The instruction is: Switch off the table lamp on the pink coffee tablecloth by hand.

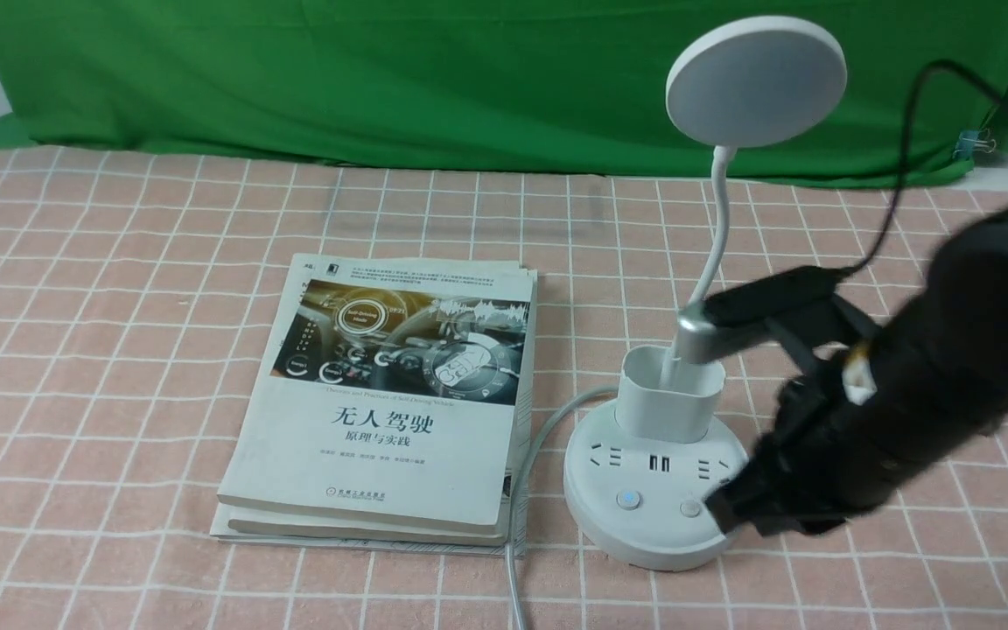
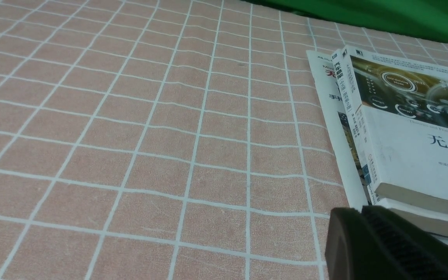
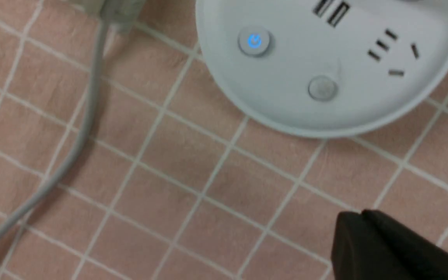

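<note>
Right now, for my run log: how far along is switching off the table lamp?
Done: the right end effector, jaws closed, is at the table lamp's base, beside the grey button. In hand: drawing away from the lamp base; its tip looks off the buttons. Left: likely just moving the arm clear; the power button glows blue; whether the lamp head is lit, I cannot tell.

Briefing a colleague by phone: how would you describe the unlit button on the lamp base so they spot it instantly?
Find the white table lamp right of the books on the pink cloth. On the near rim of its round base, yours is the plain grey button on the right, not the blue-lit button beside it.
</note>
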Controlling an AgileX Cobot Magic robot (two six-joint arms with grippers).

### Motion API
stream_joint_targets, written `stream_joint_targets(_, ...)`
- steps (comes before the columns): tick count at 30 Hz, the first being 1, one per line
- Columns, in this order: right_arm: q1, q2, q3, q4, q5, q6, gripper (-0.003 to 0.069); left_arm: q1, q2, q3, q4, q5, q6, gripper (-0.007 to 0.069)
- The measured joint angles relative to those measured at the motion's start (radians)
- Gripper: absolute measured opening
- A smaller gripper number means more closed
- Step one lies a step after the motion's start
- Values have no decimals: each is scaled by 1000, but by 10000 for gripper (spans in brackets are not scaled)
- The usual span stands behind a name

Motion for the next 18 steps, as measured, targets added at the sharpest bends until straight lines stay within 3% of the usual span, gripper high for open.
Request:
stream_joint_targets(10,0,-248,57,-2,-43,0,65,0,0,0,1,0,0,6)
stream_joint_targets(18,-4,-347,71,-86,-133,-14,51,0,0,0,2,0,0,6)
